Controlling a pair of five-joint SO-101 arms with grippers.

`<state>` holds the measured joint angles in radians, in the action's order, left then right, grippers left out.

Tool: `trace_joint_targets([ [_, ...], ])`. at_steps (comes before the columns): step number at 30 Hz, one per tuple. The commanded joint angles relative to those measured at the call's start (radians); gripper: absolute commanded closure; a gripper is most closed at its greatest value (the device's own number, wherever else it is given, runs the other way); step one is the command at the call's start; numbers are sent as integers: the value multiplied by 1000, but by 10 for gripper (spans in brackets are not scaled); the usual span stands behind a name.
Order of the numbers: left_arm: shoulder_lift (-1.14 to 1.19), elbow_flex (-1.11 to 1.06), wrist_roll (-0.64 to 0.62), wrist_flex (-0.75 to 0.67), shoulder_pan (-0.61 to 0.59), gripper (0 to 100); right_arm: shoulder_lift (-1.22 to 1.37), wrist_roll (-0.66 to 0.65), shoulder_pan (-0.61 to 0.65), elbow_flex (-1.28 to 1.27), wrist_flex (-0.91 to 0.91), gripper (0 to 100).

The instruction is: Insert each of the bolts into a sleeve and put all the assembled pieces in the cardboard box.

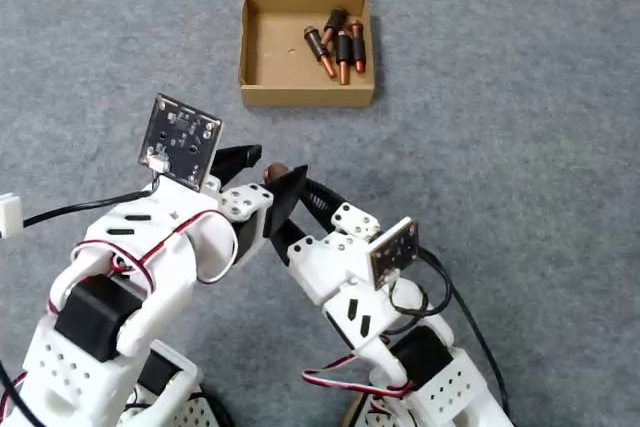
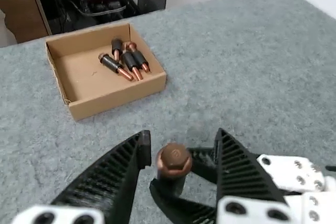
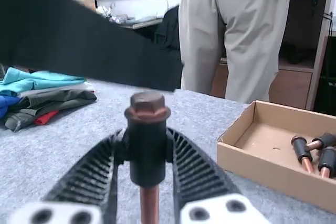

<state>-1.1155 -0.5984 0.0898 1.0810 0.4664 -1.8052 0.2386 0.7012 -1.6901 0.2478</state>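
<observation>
Entry one: a single bolt [image 3: 147, 109], copper-coloured with a hexagonal head, seated in a black sleeve [image 3: 147, 156]. The head stood proud of one end and a bare copper shank showed at the other. I logged the right gripper [image 3: 147, 145] clamped on the sleeve from both sides. The piece was held over the grey worktop [image 1: 520, 147], roughly midway between the near and far edges and a little left of centre.

Entry two: the left gripper [image 2: 182, 137], which I noted was spread wide, with one jaw on either side of the bolt head and gripping nothing.

Entry three: one cardboard box [image 1: 308, 97], shallow and open-topped, near the worktop's far edge at about its middle. It held four assembled pieces [image 1: 343, 52], each a black sleeve with a copper tip. They lay clustered in the half toward the worktop's right edge.

My tally: five bolts, five sleeves, one box.
</observation>
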Motion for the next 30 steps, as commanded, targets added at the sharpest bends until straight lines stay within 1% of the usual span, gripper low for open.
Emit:
trace_joint_targets([
  [1, 2, 54, 0, 8, -20, 798, -111, 11, -21, 2, -11, 998],
  [3, -4, 75, 0, 8, -52, 801, -110, 6, -44, 2, -17, 998],
  [5, -5, 124, 0, 11, -106, 805, -108, 9, -124, 2, -35, 997],
  [8, -5, 163, 8, 11, -221, 872, -108, 11, -208, 2, -48, 997],
  [12, -8, 86, 8, 11, -334, 981, -108, 8, -225, 12, -41, 997],
  [15, -8, 18, 8, 14, -425, 977, -108, 6, -225, 30, -43, 997],
  [18, -8, -46, 8, 34, -485, 981, -108, 6, -226, 62, -38, 997],
  [20, -8, -72, 8, 75, -522, 981, -107, 6, -243, 93, -37, 997],
  [23, -8, -74, 8, 181, -560, 981, -56, 6, -285, 159, -37, 998],
  [27, -8, -77, 8, 288, -592, 981, 156, 12, -337, 312, -25, 998],
  [30, -8, -83, 8, 348, -583, 981, 363, 11, -346, 464, -15, 998],
])
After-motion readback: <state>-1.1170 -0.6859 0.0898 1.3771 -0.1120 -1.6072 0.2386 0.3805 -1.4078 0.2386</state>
